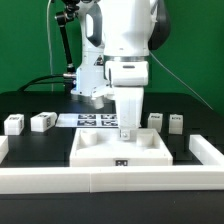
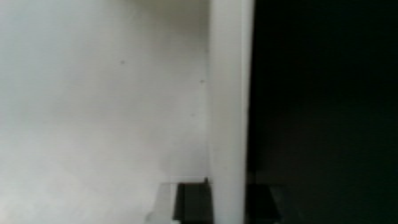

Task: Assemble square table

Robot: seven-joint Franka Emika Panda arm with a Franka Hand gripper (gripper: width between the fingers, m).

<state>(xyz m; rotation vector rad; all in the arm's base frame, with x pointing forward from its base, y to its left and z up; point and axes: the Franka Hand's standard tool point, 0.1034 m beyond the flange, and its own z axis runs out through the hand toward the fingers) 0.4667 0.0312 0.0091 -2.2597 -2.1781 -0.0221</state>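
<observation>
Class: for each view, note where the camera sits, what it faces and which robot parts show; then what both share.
Exterior view: off the arm, facing it across the black table; arm and gripper show.
Wrist view: on the wrist, close against a white surface edging black; dark fingers barely show.
Shared: probably the slab, that white surface.

- The black table (image 1: 40, 145) carries everything.
- The square slab (image 1: 100, 152) lies mid-table, just behind the border wall (image 1: 60, 180).
- The marker board (image 1: 92, 120) lies behind the slab.
- The left legs (image 1: 42, 121) and right legs (image 1: 177, 122) flank the board.
</observation>
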